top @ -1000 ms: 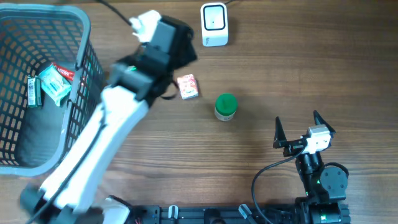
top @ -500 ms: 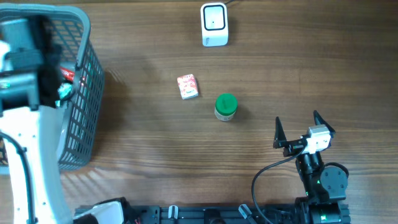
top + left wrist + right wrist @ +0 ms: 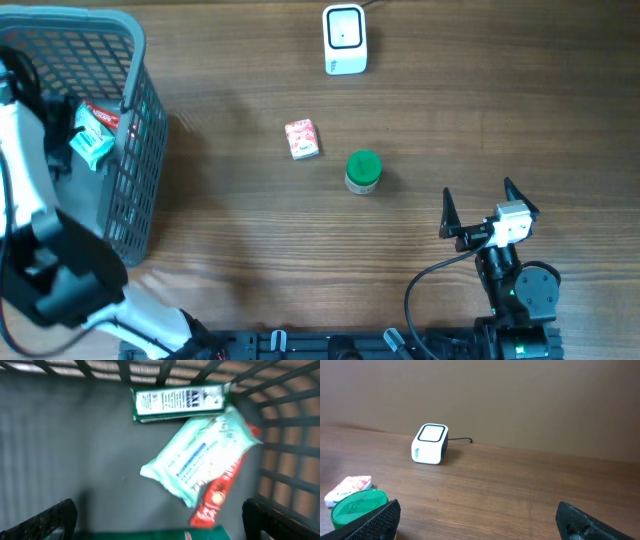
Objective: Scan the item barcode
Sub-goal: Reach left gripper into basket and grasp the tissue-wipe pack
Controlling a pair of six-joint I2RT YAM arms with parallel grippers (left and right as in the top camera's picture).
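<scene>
My left gripper (image 3: 162, 521) hangs over the basket (image 3: 280, 435), jaws spread wide with nothing in them. Straight ahead between them lies a pale wipes pack (image 3: 200, 457), with a red packet (image 3: 220, 495) poking out under it toward the right-hand jaw and a green box (image 3: 177, 402) beyond. My right gripper (image 3: 480, 522) is wide open and empty too. The scanner (image 3: 430, 442) sits well ahead of it. The green-lidded jar (image 3: 357, 507) and pink pack (image 3: 347, 489) are by the left-hand jaw.
</scene>
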